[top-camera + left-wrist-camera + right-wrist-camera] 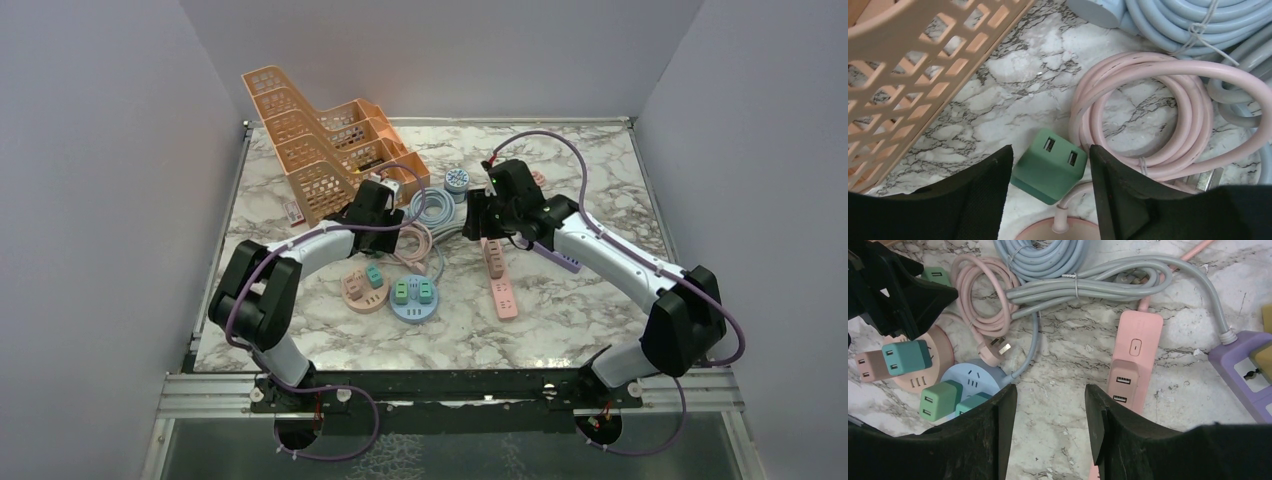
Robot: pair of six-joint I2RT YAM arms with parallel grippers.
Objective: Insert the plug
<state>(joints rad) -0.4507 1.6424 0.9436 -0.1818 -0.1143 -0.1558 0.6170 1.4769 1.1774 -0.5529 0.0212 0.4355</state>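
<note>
Only a sliver of pink socket shows below green charger.

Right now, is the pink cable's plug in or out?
Out: the pink plug lies loose, prongs bare, beside the blue round power strip.

An orange lattice organizer stands at the back left of the marble table (its tiers step down rightward); plain grey walls surround.

Pink cord's plug half behind the left pincer.
</note>
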